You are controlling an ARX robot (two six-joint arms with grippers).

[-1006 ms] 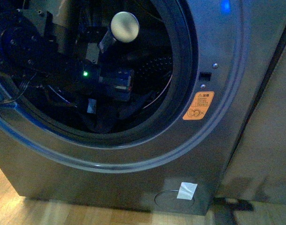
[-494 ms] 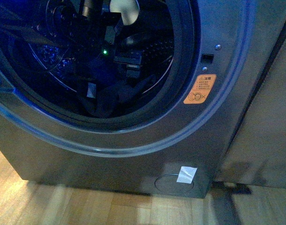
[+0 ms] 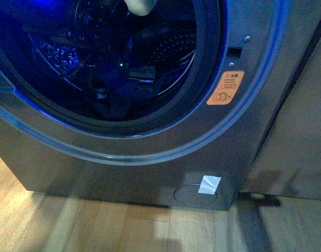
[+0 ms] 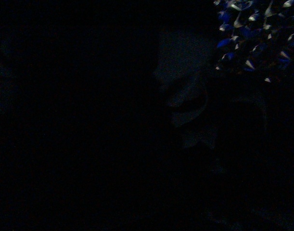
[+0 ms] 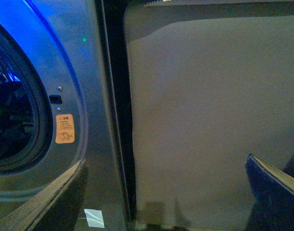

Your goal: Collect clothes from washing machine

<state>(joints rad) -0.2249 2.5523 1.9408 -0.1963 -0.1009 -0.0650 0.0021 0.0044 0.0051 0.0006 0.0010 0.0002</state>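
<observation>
The grey washing machine [image 3: 244, 31] fills the front view, its round dark-rimmed porthole open on the perforated drum [image 3: 173, 47]. The cream knob [image 3: 139, 5] shows at the top edge and the orange sticker [image 3: 225, 87] sits right of the porthole. The dark clothes [image 3: 115, 105] lie low in the drum, with a small white label [image 3: 101, 96]. My left arm [image 3: 139, 73] reaches into the drum just above them, with a green light lit; its gripper is lost in shadow. The left wrist view is dark. My right gripper [image 5: 156, 202] is open and empty, outside the machine [image 5: 96, 96], facing a panel.
A beige-grey panel [image 5: 209, 120] stands right of the machine across a dark gap [image 5: 115, 96]; it also shows in the front view [image 3: 299, 131]. A round cover with white tape [image 3: 209, 185] sits low on the machine front. Wooden floor [image 3: 123, 228] lies below.
My left arm has gone from the porthole's mouth deeper into the drum, toward the clothes. The machine has shifted upward in the front view.
</observation>
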